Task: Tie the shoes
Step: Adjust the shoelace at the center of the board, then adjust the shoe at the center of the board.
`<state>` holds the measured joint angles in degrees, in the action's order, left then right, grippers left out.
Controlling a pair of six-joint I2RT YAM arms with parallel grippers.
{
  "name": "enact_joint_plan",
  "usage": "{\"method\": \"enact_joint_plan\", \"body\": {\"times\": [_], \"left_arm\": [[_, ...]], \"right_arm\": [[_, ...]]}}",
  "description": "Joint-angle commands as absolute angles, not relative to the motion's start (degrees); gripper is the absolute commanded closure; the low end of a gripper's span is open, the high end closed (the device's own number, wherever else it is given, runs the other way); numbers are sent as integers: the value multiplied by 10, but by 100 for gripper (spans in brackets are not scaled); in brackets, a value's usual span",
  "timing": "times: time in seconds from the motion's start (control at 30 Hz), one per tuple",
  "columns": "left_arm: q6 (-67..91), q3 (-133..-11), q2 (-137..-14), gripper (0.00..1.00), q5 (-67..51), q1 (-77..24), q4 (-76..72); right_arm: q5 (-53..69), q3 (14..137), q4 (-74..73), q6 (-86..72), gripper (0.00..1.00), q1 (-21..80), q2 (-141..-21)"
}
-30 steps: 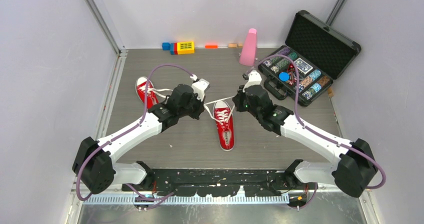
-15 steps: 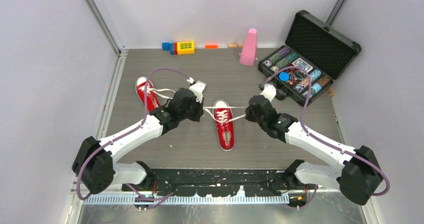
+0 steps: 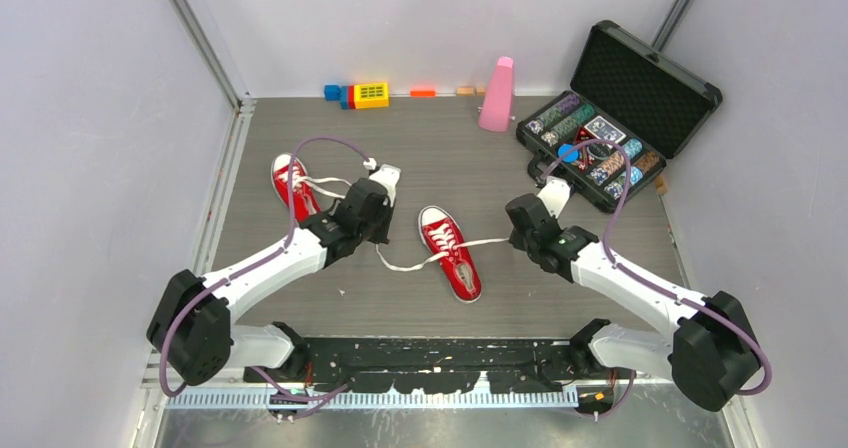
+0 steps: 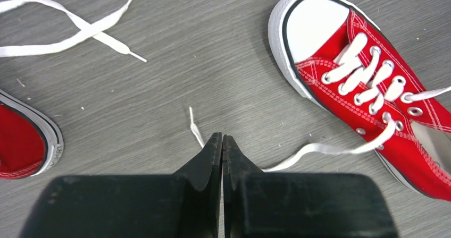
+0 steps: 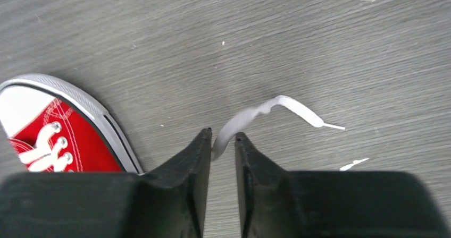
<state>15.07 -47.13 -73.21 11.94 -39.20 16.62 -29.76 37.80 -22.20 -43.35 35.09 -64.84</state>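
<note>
A pair of shoes (image 3: 450,253) on the bench (image 3: 450,148), odds and ends behind.
One shoe lies mid-bench between the two arms, its lace (image 3: 485,242) trailing out left and right. The other shoe (image 3: 291,185) lies further left and back. Blocks (image 3: 365,94) line the back wall, with a cone (image 3: 497,95) to their right and a case (image 3: 645,78) in the right rear corner.

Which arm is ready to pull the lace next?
Right, probably. The left gripper is shut but empty; the right gripper has parted jaws, with the lace loose between them.
</note>
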Motion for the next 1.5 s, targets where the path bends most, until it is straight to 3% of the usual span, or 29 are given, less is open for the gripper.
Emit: {"method": "enact_joint_plan", "body": {"times": [0.0, 0.07, 0.2, 0.33, 0.43, 0.47, 0.5, 0.7, 1.0, 1.37, 1.43, 1.47], "left_arm": [[169, -502, -731, 93, 99, -391, 188], [190, -497, -724, 85, 79, -390, 202], [263, -455, -686, 69, 32, -390, 214], [360, -385, -619, 50, 21, -390, 208], [449, -309, -531, 12, 41, -390, 172], [490, -289, -505, 2, 62, -390, 172], [532, -274, -477, 1, 74, -390, 174], [627, -233, -428, 0, 74, -388, 144], [680, -303, -557, 1, 114, -382, 219], [666, -389, -716, 20, 99, -354, 253], [671, -401, -741, 25, 104, -353, 262], [666, -418, -764, 33, 109, -352, 279]], "right_arm": [[-288, 396, -234, -405, 63, 345, -633], [-278, 397, -242, -398, 54, 345, -629], [-199, 389, -239, -367, 52, 345, -618], [-136, 369, -243, -366, 41, 345, -598], [-95, 347, -240, -374, 36, 345, -578], [-82, 339, -234, -379, 35, 345, -571], [-74, 331, -231, -388, 34, 345, -569], [-61, 280, -198, -443, 32, 347, -577], [-48, 262, -124, -450, 48, 366, -657], [-56, 282, -18, -481, 53, 456, -760], [-59, 296, -5, -487, 53, 477, -784], [-61, 311, 14, -492, 54, 499, -805]]}}
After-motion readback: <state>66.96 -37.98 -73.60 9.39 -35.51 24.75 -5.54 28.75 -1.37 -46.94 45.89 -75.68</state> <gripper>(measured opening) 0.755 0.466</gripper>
